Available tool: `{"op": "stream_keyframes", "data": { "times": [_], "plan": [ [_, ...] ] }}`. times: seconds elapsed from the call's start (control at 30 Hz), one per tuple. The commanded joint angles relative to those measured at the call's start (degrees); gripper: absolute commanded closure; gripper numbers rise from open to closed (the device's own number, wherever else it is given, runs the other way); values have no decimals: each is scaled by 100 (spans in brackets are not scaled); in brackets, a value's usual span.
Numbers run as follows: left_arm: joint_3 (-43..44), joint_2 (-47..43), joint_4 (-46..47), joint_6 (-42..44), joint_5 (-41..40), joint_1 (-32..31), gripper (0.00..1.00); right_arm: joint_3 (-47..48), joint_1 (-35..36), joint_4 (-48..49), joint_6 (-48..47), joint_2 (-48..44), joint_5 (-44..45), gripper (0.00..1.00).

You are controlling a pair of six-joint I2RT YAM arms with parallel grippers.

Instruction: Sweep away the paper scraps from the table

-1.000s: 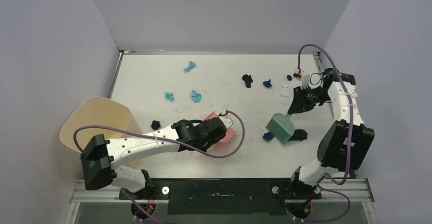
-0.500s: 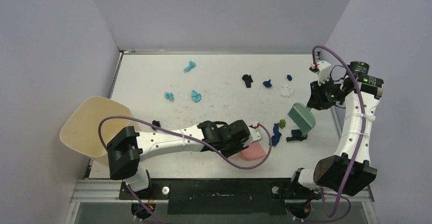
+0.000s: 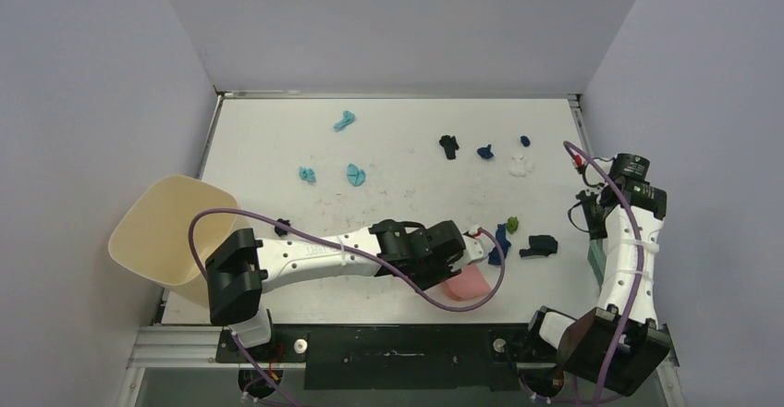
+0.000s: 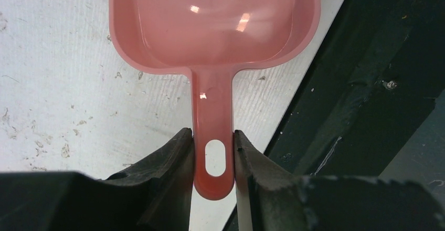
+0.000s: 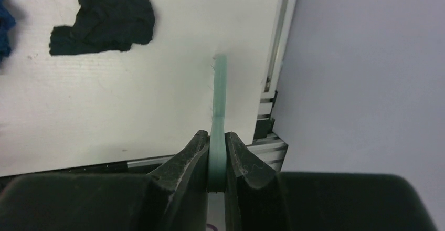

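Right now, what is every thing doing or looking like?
Dustpan: held, nothing in the part that shows.
Left claw: shut on its handle.
Brush: held edge-on near the table's right rim.
Right claw: shut on it.
Paper scraps: scattered loose on the table.
Bin: open-topped, by the table's left side.

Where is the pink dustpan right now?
In the top view the pink dustpan is near the front edge of the table, right of centre, its handle clamped in the left hand, nearer than the dark blue scrap.
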Motion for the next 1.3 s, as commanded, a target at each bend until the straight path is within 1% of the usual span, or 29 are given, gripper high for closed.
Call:
{"op": "stream_keyframes", "data": {
  "times": [0.0, 0.07, 0.13, 0.23, 0.3, 0.4, 0.47, 0.57, 0.67, 0.77, 0.83, 0.9, 1.0, 1.07, 1.13, 1.27],
  "plan": [
    [110, -113, -73, -108, 53, -41, 100, -286, -9, -279, -180, -234, 3, 95],
    [-5, -214, -21, -89, 58, -51, 100, -339, -1, -745, -498, -156, -637, 95],
    [-81, -221, 2, -61, 99, -51, 100, -346, 13, -1039, -593, -57, -1094, 95],
    [-33, -63, -103, 6, 268, -56, 100, -199, 54, -1120, -526, 87, -1646, 95],
    [-11, 26, -139, -19, 337, -60, 100, -25, 133, -1221, -575, 170, -2168, 95],
    [-58, 72, 61, -130, 341, -64, 100, 288, 339, -1537, -988, 238, -3258, 95],
    [-58, 123, 166, -115, 336, -62, 100, 432, 586, -1632, -1273, 206, -3770, 95],
    [7, 245, 275, -125, 240, -60, 100, 576, 1082, -1511, -1265, 109, -3932, 95],
    [45, 347, 385, -186, 224, -60, 100, 979, 1212, -1788, -1381, 177, -4144, 95],
    [70, 390, 407, -234, 210, -53, 100, 1631, 1189, -1703, -976, 369, -3687, 95],
    [73, 378, 414, -258, 190, -60, 100, 1911, 1140, -1321, -516, 457, -2978, 95],
    [82, 369, 406, -264, 153, -52, 100, 1889, 1047, -734, -134, 412, -2051, 95],
    [144, 375, 337, -247, 58, -46, 100, 1443, 980, 464, 342, 234, -734, 95],
    [187, 386, 278, -225, -16, -36, 100, 1062, 975, 938, 395, 150, -246, 95],
    [210, 398, 208, -192, -105, -28, 100, 696, 988, 1302, 360, 108, -21, 95],
    [174, 412, 170, -143, -172, 0, 100, 180, 1129, 1851, 665, 153, 290, 95]
  ]
}}
